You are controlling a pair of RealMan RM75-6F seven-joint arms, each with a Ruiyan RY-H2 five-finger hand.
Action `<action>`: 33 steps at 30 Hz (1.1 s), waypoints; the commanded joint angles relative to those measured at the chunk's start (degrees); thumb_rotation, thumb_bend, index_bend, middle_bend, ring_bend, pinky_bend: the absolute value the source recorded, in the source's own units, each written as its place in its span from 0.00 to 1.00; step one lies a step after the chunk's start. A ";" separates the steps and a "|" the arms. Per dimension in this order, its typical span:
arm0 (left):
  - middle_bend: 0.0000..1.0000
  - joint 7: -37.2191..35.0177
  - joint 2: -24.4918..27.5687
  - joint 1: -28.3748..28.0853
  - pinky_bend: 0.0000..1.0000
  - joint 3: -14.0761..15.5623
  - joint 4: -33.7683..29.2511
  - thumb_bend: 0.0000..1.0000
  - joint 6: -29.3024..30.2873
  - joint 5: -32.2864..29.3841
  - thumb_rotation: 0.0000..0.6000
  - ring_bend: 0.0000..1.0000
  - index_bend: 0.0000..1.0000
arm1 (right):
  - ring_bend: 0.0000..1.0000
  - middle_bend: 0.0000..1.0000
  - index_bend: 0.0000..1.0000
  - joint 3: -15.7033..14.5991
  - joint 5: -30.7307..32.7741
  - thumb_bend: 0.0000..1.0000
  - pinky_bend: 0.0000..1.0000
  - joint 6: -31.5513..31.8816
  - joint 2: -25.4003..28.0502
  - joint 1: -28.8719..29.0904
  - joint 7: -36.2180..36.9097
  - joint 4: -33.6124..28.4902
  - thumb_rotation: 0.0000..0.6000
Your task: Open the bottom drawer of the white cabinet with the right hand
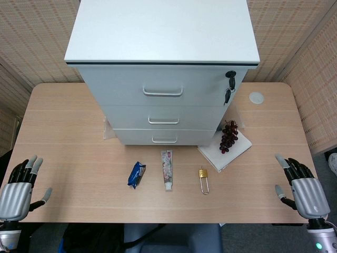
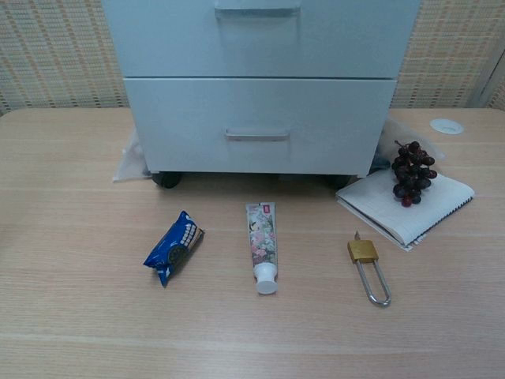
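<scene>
A white three-drawer cabinet (image 1: 163, 52) stands on small wheels at the back middle of the table. Its bottom drawer (image 1: 164, 137) is pushed in flush, and its metal handle (image 2: 257, 135) faces me. My right hand (image 1: 304, 190) hovers at the table's front right corner, fingers spread, holding nothing, far from the drawer. My left hand (image 1: 18, 192) sits at the front left corner, also spread and empty. Neither hand shows in the chest view.
In front of the cabinet lie a blue snack packet (image 2: 173, 247), a toothpaste tube (image 2: 262, 245) and a brass padlock (image 2: 368, 267). Dark grapes (image 2: 412, 171) rest on a white notebook (image 2: 406, 207) at the cabinet's right. Keys (image 1: 229, 87) hang from the top drawer's lock.
</scene>
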 commanded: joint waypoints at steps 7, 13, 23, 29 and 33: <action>0.00 0.43 0.07 -0.39 0.09 0.27 -0.31 0.31 -0.58 0.52 1.00 0.00 0.03 | 0.12 0.17 0.05 -0.46 -0.98 0.35 0.18 -0.37 -0.23 0.31 0.32 0.43 1.00; 0.00 0.56 0.15 -0.44 0.09 0.37 -0.40 0.31 -0.77 0.50 1.00 0.00 0.03 | 0.13 0.18 0.05 -0.66 -1.82 0.35 0.18 -0.46 -0.24 0.59 0.36 0.45 1.00; 0.00 0.12 0.13 -0.72 0.09 0.40 -0.24 0.31 -1.24 0.50 1.00 0.00 0.03 | 0.22 0.27 0.05 1.17 -2.11 0.35 0.21 -4.59 -0.45 4.49 -3.52 -2.55 1.00; 0.00 -0.22 0.12 -0.93 0.09 0.51 -0.03 0.31 -1.37 0.92 1.00 0.00 0.03 | 0.51 0.50 0.06 4.08 1.07 0.35 0.52 -12.55 -0.64 10.34 -11.04 -7.57 1.00; 0.00 -0.32 0.24 -1.09 0.09 0.49 0.00 0.31 -1.55 0.98 1.00 0.00 0.03 | 0.68 0.67 0.12 6.83 5.59 0.35 0.70 -18.62 -2.21 15.19 -15.02 -10.03 1.00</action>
